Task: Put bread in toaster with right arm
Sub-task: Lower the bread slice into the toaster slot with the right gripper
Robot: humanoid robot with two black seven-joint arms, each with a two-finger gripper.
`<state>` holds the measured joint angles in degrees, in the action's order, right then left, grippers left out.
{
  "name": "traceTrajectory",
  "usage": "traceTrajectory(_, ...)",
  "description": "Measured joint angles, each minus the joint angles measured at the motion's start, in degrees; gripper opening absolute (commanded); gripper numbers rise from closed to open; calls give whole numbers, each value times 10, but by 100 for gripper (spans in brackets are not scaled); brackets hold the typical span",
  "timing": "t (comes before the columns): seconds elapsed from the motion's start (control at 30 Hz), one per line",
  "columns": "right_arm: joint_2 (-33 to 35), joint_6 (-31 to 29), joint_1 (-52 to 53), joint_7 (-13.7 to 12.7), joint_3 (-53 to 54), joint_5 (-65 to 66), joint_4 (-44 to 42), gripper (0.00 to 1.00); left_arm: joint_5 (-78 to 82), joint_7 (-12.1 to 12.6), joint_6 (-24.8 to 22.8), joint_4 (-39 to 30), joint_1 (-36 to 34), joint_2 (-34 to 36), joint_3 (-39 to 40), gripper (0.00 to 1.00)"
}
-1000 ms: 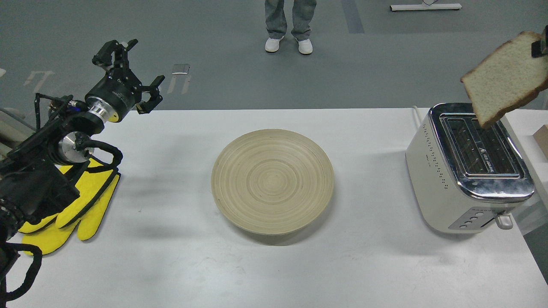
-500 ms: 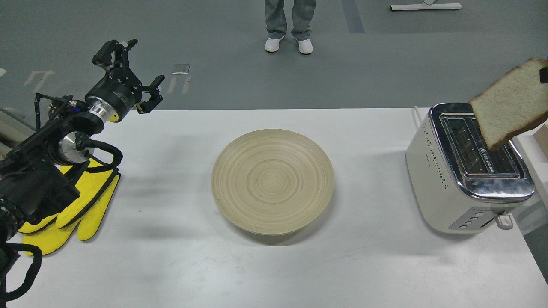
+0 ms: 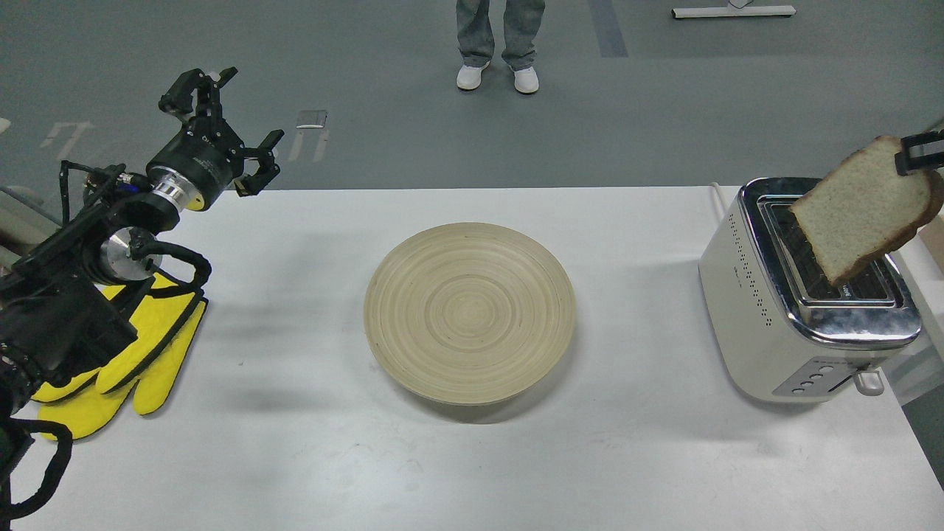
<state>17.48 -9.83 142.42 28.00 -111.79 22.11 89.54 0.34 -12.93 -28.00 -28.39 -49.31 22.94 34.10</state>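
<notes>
Speckled bread (image 3: 863, 209) tilted over chrome-topped toaster (image 3: 804, 295) slots

L arm (image 3: 110, 243): black, jointed; silver collars, yellow ring by wrist, looping black cables. L gripper (image 3: 225, 125): black, skeletal fingers. R gripper (image 3: 918, 153): black tip only.

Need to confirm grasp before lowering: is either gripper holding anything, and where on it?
The right gripper pinches the bread slice at its upper right crust edge, above the toaster. The left gripper is open, empty.
</notes>
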Motion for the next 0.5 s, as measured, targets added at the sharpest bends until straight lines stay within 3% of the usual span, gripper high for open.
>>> traceTrajectory(0.5, -17, 13, -33, 0, 3, -30, 0, 0, 0, 0, 0, 0, -1, 0, 0, 100)
